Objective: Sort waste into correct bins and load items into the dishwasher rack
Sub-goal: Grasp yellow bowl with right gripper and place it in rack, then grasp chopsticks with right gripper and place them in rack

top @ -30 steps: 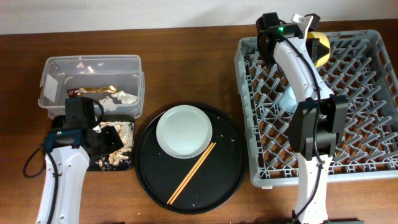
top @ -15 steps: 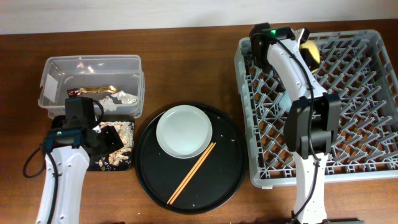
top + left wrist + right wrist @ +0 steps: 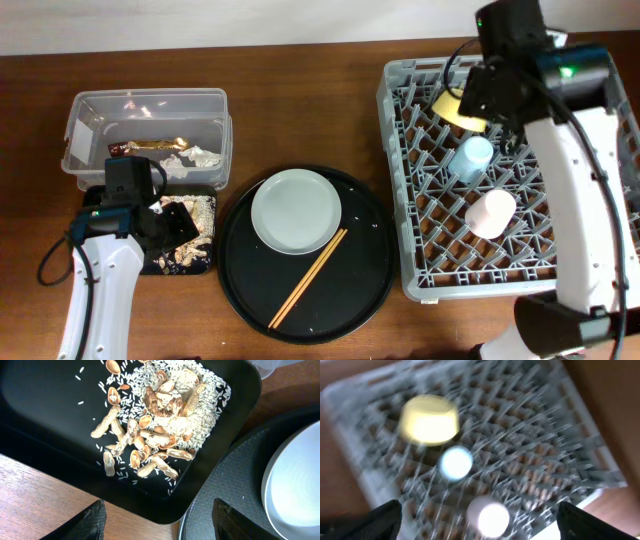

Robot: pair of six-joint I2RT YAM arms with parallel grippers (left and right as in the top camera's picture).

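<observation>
Even, bright light; right wrist view heavily motion-blurred.

In my dishwasher rack (image 3: pixel 392 170), the yellow bowl (image 3: pixel 455 107), blue cup (image 3: pixel 472 157) and pink cup (image 3: pixel 491 212) take the middle-left pegs; the near rows stand free. My right arm (image 3: pixel 578 170) overhangs the right side. Only a narrow strip of tabletop (image 3: pixel 392 312) separates the rack from the round black tray (image 3: pixel 365 235).

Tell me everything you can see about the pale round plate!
The plate is round, pale grey-green and smooth, like ceramic, with a shallow raised rim. It lies flat, face up and empty, on the big round black tray. The wooden chopsticks lie close beside its edge; whether they touch it is unclear. No end effector is near it.
</observation>
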